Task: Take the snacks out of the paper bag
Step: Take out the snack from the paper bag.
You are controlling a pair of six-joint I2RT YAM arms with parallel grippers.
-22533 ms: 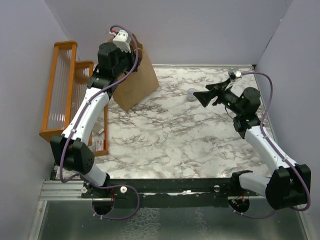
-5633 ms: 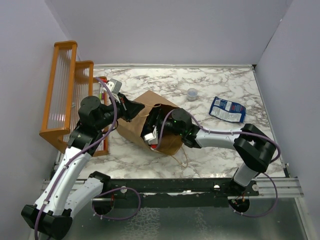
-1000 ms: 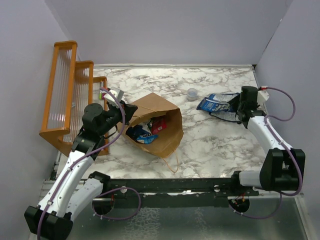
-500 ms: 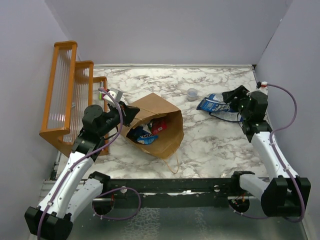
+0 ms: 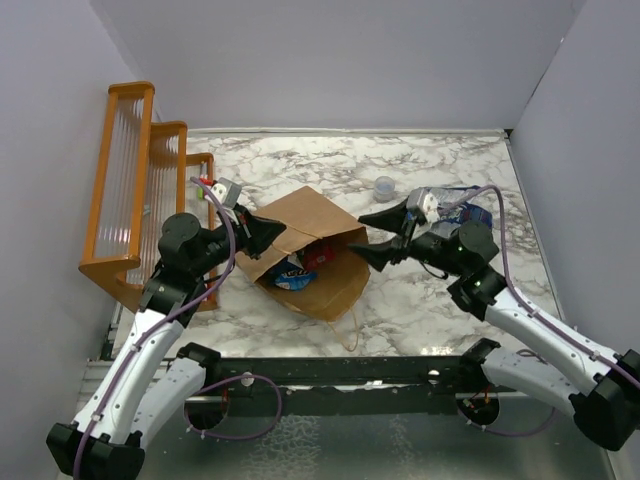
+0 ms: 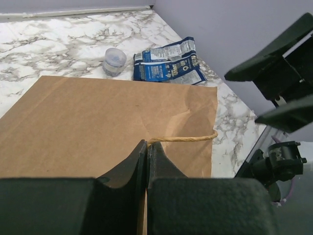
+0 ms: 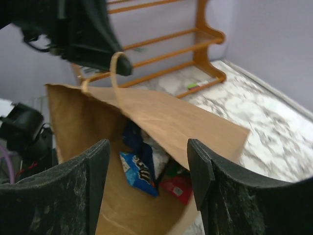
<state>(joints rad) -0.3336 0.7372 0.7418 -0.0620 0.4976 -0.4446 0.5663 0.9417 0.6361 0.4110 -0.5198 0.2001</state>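
Paper bag is flopped on its side on the marble desk, mouth facing the right arm. The left claw is pinched tight on the twisted handle. The right claw hangs partly open just in front of the mouth, gripping nothing, and inside you can see a blue packet and a red packet (whatever's behind them is too blurry to call). Farther back, two overlapping blue packets lie on the desk outside the bag, just beside a small clear cup.
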